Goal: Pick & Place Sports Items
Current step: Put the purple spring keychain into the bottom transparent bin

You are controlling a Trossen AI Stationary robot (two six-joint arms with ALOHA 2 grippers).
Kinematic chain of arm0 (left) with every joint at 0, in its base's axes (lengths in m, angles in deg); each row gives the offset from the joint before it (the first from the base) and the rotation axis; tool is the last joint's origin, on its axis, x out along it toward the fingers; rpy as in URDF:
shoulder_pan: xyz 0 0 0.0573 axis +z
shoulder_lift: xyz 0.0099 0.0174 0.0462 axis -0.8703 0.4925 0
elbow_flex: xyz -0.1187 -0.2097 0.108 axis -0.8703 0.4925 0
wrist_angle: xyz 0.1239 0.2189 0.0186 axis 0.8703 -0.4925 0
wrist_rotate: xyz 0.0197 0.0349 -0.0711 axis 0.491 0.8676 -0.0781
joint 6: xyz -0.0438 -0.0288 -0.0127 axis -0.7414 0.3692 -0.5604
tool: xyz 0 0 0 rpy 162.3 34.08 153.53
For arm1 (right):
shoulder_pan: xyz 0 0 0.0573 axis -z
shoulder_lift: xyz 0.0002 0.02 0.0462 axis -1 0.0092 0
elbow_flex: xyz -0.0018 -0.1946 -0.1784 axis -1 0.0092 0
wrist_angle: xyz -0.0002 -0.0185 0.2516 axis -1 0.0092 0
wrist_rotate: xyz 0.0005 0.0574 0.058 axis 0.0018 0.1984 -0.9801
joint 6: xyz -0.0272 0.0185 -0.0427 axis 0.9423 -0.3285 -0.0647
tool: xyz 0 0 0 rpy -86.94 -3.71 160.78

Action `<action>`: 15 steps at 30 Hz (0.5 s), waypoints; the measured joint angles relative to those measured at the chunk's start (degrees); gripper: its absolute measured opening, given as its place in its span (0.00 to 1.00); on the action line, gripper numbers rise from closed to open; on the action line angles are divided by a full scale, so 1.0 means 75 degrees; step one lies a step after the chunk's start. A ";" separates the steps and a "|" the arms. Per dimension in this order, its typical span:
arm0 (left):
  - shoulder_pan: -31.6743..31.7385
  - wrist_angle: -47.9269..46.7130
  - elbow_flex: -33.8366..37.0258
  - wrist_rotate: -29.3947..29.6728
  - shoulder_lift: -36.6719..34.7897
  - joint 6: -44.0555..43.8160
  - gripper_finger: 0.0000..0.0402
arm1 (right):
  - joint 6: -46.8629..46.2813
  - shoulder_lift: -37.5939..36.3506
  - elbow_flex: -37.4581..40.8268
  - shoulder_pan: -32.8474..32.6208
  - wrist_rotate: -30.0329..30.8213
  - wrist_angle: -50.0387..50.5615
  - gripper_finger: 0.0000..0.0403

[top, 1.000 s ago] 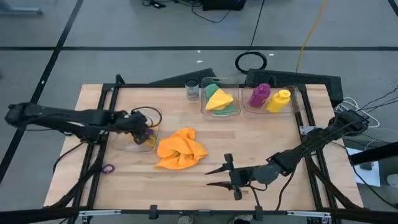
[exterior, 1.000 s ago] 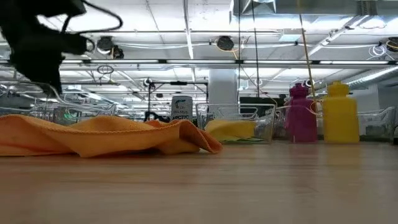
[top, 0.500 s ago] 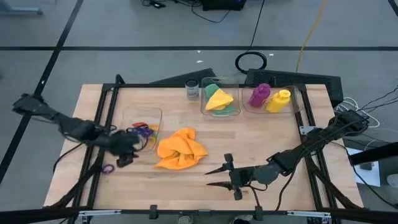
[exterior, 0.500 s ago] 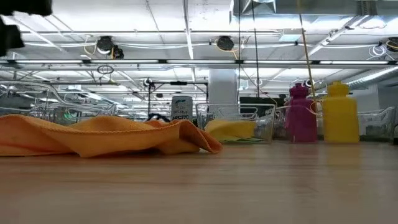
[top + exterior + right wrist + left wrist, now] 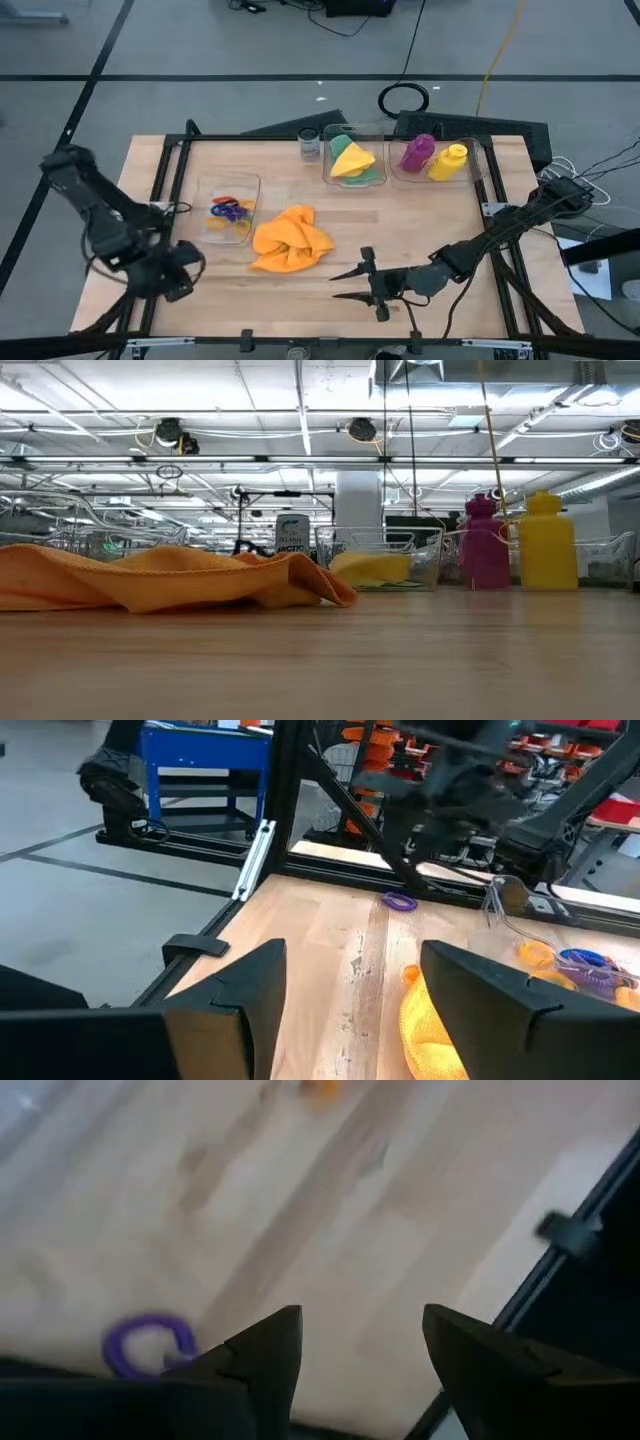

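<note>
3 clear boxes (image 5: 229, 190): rings (image 5: 230, 210) | yellow+green cloths (image 5: 352, 160) | 2 bottles (image 5: 432, 157) | jar (image 5: 309, 146) | orange cloth (image 5: 290, 240), purple ring (image 5: 148, 1346) on tabletop (image 5: 420, 220) | left end effector (image 5: 360, 1350) released, right end effector (image 5: 345, 283) released, both empty

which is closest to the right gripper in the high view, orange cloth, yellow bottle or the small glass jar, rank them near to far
From the right gripper, near the table's front edge:
1. Orange cloth, at the table's middle, on the left arm's side of the gripper.
2. Yellow bottle, in the clear box at the back right.
3. Small glass jar, at the back edge, left of the boxes.
</note>
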 joint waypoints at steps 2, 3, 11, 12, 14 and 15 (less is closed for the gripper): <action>-0.0366 -0.0086 0.0000 0.0003 0.0177 -0.0667 0.45 | 0.0000 0.0000 0.0000 0.0000 0.0000 0.0000 0.42; -0.0531 -0.0177 0.0000 0.0003 0.0278 -0.1050 0.45 | 0.0000 0.0000 0.0000 0.0000 0.0000 0.0000 0.42; -0.1314 -0.0468 0.0006 -0.0224 0.1325 -0.2773 0.45 | 0.0000 0.0000 0.0000 0.0000 0.0000 0.0000 0.42; -0.1342 -0.0465 0.0006 -0.0229 0.1456 -0.2719 0.45 | 0.0000 0.0000 0.0000 0.0000 0.0000 0.0000 0.42; -0.1373 -0.0468 0.0006 -0.0403 0.1720 -0.2300 0.45 | 0.0000 0.0000 0.0000 0.0000 0.0000 0.0000 0.42; -0.1382 -0.0474 0.0006 -0.0526 0.1842 -0.1993 0.45 | 0.0000 0.0000 0.0002 0.0000 0.0000 0.0000 0.42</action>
